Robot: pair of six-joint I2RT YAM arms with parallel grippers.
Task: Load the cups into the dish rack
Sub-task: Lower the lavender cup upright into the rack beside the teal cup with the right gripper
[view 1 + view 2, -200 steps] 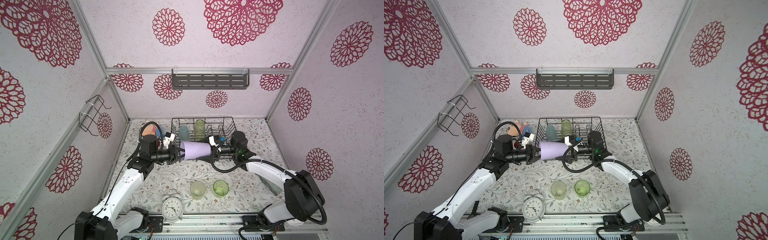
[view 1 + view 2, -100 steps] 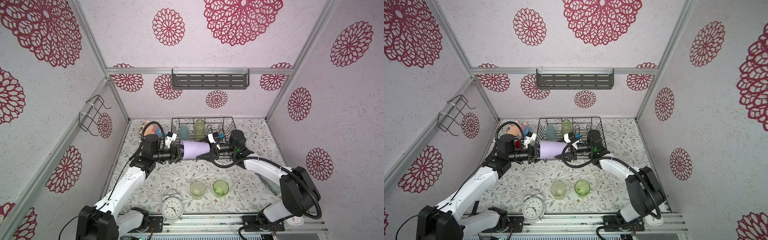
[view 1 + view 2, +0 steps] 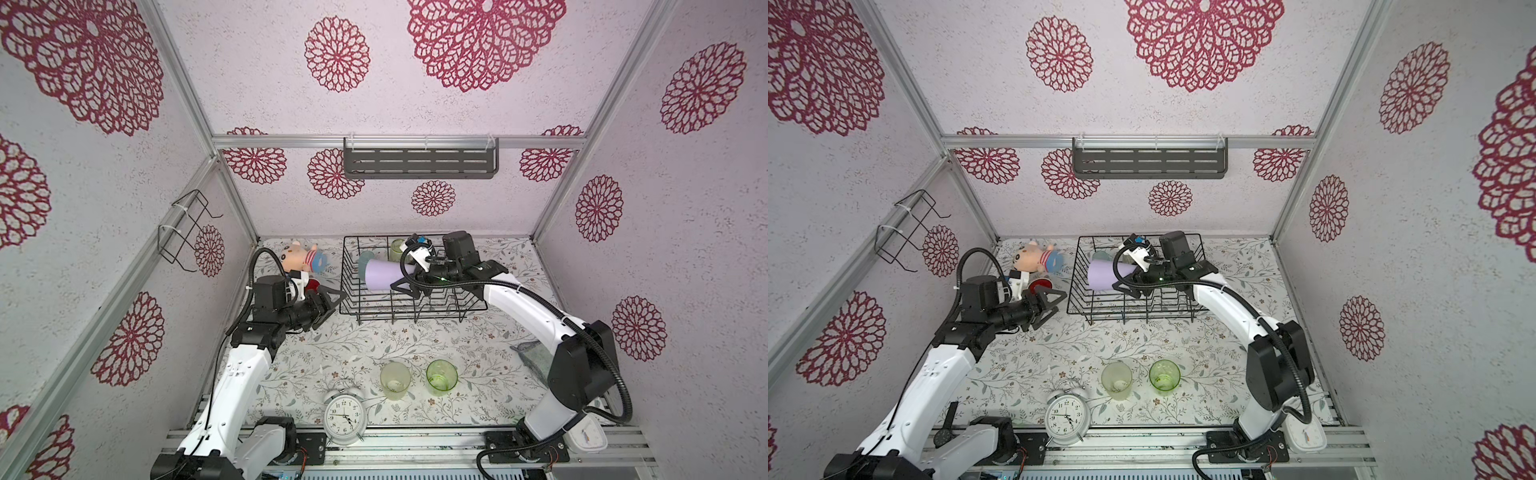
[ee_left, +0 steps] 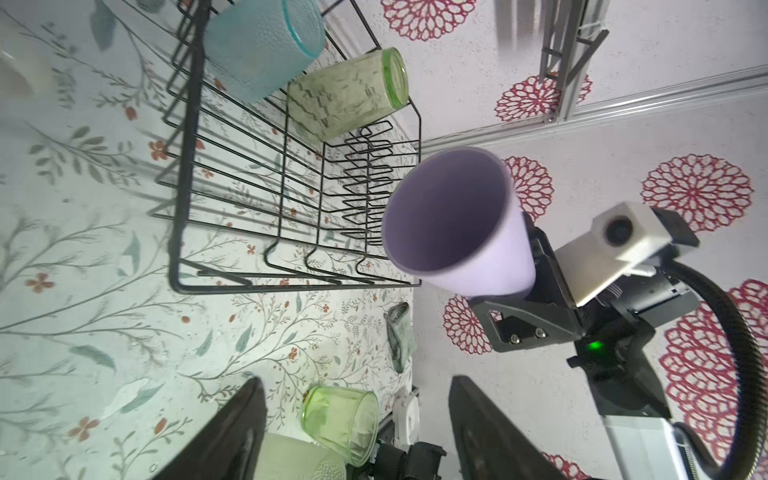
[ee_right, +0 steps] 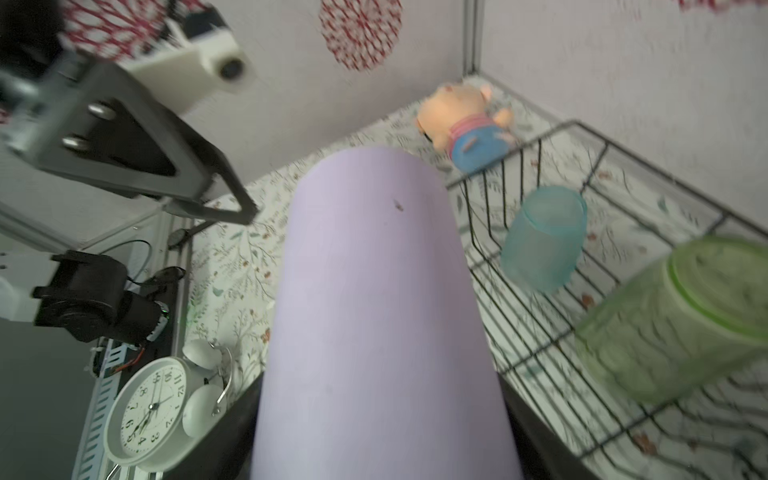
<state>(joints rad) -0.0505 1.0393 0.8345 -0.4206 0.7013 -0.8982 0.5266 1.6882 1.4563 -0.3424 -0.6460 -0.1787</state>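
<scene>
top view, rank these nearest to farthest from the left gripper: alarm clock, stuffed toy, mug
1. mug: right beside the left gripper, just behind it on its left.
2. stuffed toy: further back, in the rear left corner.
3. alarm clock: far off at the front edge, near the middle.

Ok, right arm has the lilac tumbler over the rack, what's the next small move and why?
Probably lower the lilac tumbler onto the bare wires of the rack near the blue cup. The right end effector alone grips its narrow end, holding it sideways above the rack; the left end effector is open and apart from it.
</scene>
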